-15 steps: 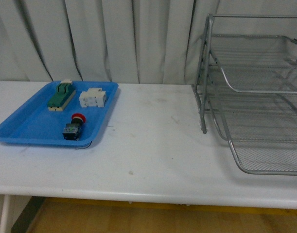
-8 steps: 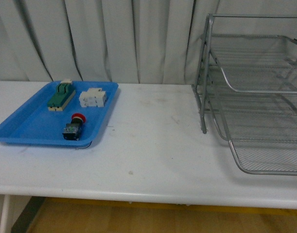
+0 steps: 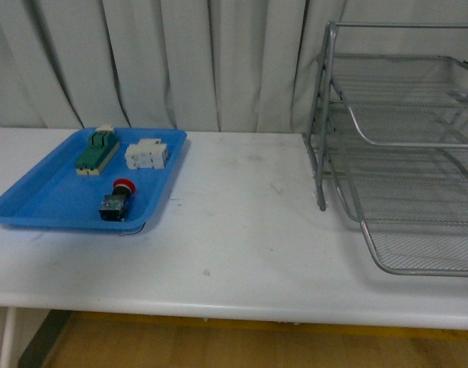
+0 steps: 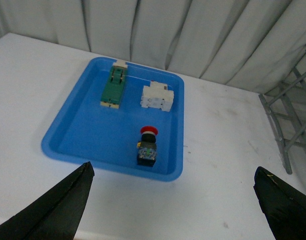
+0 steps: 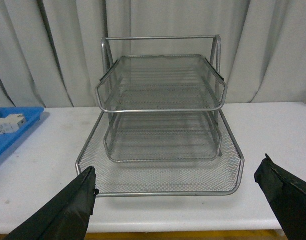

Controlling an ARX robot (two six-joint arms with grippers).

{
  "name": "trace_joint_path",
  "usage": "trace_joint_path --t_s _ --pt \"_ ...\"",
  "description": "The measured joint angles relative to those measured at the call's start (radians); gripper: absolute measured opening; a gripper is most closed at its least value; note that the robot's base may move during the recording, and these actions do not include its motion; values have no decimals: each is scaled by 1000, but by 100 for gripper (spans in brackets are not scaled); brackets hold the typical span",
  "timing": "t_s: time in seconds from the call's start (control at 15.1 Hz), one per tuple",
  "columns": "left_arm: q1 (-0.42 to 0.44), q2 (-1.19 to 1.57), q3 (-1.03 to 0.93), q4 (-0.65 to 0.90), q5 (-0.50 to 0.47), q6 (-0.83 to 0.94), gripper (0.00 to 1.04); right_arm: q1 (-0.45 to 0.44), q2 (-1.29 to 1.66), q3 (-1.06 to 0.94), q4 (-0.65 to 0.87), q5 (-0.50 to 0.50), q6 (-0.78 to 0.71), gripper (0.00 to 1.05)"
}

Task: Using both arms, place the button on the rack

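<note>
Fingers (image 4: 67,205) of our left gripper (image 4: 173,170) and right gripper (image 5: 178,167) stand spread wide, empty; we judge the button (image 4: 147,147) light, rigid, slick-capped, best pinched across its boxy body.

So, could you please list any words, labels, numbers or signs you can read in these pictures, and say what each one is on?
No text can be read in any view.
Any marking on the button, the white component or the green terminal block is too small and blurred to make out.
The blue tray and the rack show no label or sign.
</note>
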State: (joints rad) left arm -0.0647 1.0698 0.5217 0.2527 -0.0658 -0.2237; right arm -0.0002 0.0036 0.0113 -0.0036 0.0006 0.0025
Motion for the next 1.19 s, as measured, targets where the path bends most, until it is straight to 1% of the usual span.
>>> trace_joint_path --t_s 0.07,0.13,0.33,0.46,0.66,0.79,0.86,0.99,1.19 --pt "-6 164 91 39 21 26 98 0 0 0 0 0 0 98" --pt "-19 343 216 35 13 59 98 0 0 0 0 0 0 98" --pt "-32 821 578 -75 -23 138 98 0 0 0 0 0 0 98" --pt "-27 1002 721 -143 -20 155 98 0 0 0 0 0 0 98" --pt "5 1118 836 -209 -32 184 98 0 0 0 0 0 0 98" --pt "21 1149 872 -241 26 179 98 0 0 0 0 0 0 98" --pt "23 1165 882 -246 26 182 98 0 0 0 0 0 0 98" --pt "23 1200 912 -261 58 201 98 0 0 0 0 0 0 98" --pt "23 1249 953 -282 57 238 98 0 0 0 0 0 0 98"
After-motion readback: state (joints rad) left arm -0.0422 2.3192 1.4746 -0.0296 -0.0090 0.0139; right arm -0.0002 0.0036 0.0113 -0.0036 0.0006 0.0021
